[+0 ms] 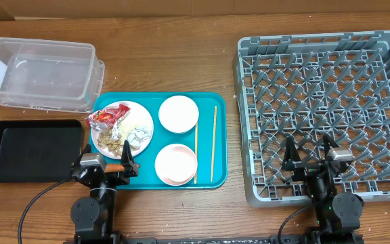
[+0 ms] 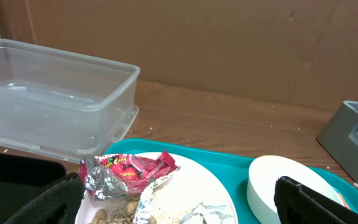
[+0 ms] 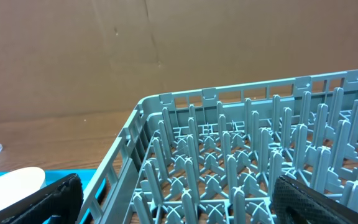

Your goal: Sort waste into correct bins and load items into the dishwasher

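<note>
A white plate [image 1: 141, 114] on the teal tray holds a red-and-silver wrapper [image 1: 103, 116], rice, a crumpled tissue [image 1: 138, 137] and brown nut bits [image 1: 110, 142]. A white bowl [image 1: 178, 113], a pink bowl [image 1: 176, 164] and two chopsticks [image 1: 214, 142] lie on the same tray. My left gripper [image 1: 107, 163] is open at the tray's front left; in the left wrist view its fingers [image 2: 185, 211] frame the wrapper [image 2: 135, 171] and plate [image 2: 197, 179]. My right gripper [image 1: 310, 154] is open over the front edge of the grey dish rack [image 1: 323, 102], which also shows in the right wrist view [image 3: 241, 155]. No cup is in view.
The clear tub [image 1: 42, 74] stands at the back left, the black tray [image 1: 32, 150] in front of it. The teal tray [image 1: 208, 102] lies between them and the rack. A brown cardboard wall closes off the back of the table.
</note>
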Controlling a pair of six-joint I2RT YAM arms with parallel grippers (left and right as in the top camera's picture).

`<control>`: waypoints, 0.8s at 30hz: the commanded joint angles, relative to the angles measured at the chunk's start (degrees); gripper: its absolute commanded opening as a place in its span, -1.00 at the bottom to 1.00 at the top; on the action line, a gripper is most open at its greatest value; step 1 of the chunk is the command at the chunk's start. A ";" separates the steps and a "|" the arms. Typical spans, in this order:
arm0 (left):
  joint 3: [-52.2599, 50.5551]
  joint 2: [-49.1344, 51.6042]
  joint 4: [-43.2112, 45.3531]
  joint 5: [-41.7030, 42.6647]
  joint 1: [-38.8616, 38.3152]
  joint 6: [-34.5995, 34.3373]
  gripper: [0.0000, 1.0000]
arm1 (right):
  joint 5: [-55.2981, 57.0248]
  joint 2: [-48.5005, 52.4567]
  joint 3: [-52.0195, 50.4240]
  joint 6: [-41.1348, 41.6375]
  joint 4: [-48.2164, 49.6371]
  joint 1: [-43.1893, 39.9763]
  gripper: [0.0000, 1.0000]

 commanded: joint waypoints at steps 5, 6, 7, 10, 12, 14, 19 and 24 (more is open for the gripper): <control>3.65 -0.44 -4.13 -0.83 -0.39 -1.09 1.00 | -0.44 -0.55 4.52 -0.37 -2.78 -0.07 1.00; 5.27 -0.44 -6.12 -0.85 -0.39 -1.07 0.99 | -0.44 -0.42 5.86 -0.39 -4.24 -0.07 1.00; 6.84 -0.39 -8.13 -0.96 -0.39 -1.05 1.00 | -0.46 -0.20 7.13 -0.37 -5.86 -0.07 1.00; 12.15 0.87 -13.94 -1.27 -0.39 -1.03 0.99 | -0.46 1.62 12.70 -0.37 -12.22 -0.07 1.00; 15.41 2.60 -15.78 -1.25 -0.39 -1.03 1.00 | -0.46 3.37 16.26 -0.37 -14.99 -0.07 1.00; 19.04 5.22 -16.94 -1.22 -0.39 -0.94 1.00 | -0.48 6.12 21.33 -0.37 -18.32 -0.07 1.00; 31.89 16.57 -24.26 -0.92 -0.39 -0.79 1.00 | -0.50 16.39 35.89 -0.39 -28.94 -0.07 1.00; 48.11 31.34 -36.41 -0.81 -0.39 1.77 1.00 | -0.50 28.68 51.06 -0.39 -43.19 -0.07 1.00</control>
